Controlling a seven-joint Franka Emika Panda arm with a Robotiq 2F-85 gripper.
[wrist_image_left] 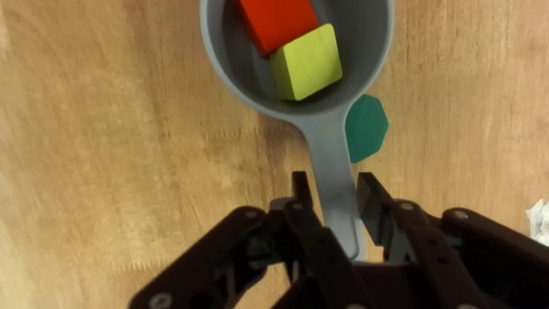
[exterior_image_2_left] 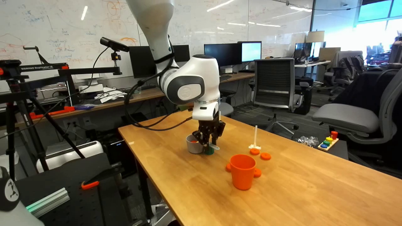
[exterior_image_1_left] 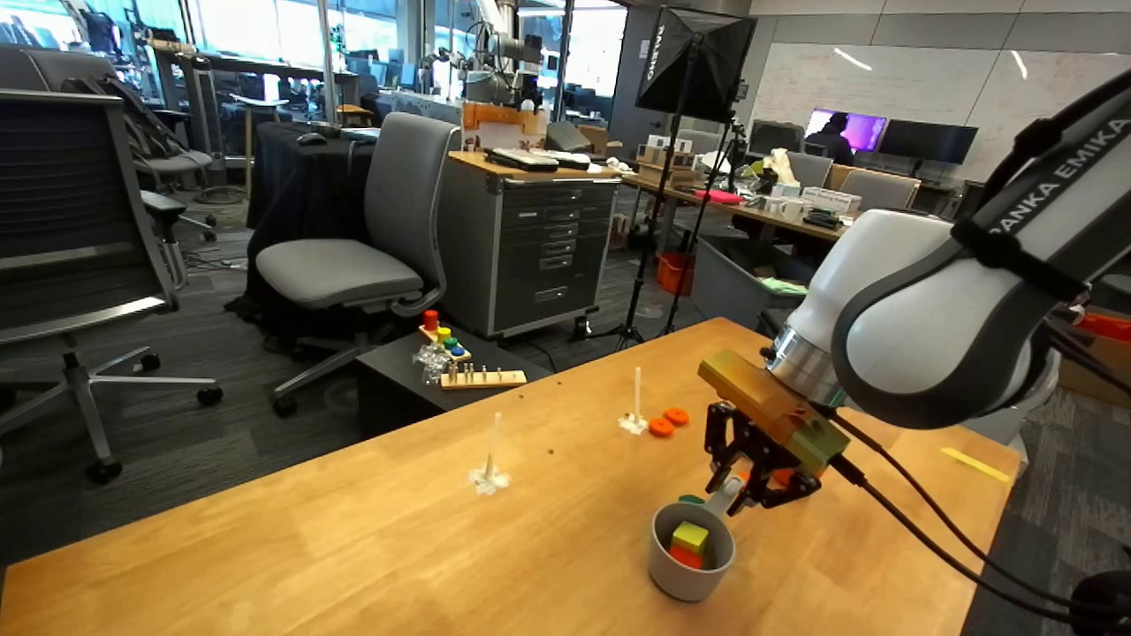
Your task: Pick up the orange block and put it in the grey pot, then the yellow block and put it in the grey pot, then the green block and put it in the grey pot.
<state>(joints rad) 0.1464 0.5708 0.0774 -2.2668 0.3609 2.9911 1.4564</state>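
The grey pot (exterior_image_1_left: 680, 579) stands on the table; it also shows in an exterior view (exterior_image_2_left: 194, 148) and the wrist view (wrist_image_left: 317, 115). The orange block (wrist_image_left: 281, 21) and yellow block (wrist_image_left: 313, 62) lie inside it, the yellow one partly on the orange one. The green block (wrist_image_left: 367, 128) is on the table right beside the pot, partly hidden under its handle. It also shows in both exterior views (exterior_image_1_left: 692, 500) (exterior_image_2_left: 209, 151). My gripper (wrist_image_left: 332, 175) is open, its fingers on either side of the handle. A gap shows at the left finger; the right finger is close to the handle.
An orange-red cup (exterior_image_2_left: 242, 174) stands on the table with orange discs (exterior_image_2_left: 257, 172) beside it. More orange discs (exterior_image_1_left: 661, 427) lie by a thin upright peg (exterior_image_1_left: 637, 397). Another peg (exterior_image_1_left: 491, 450) stands farther along. A yellow strip (exterior_image_1_left: 975, 465) lies near the table's end.
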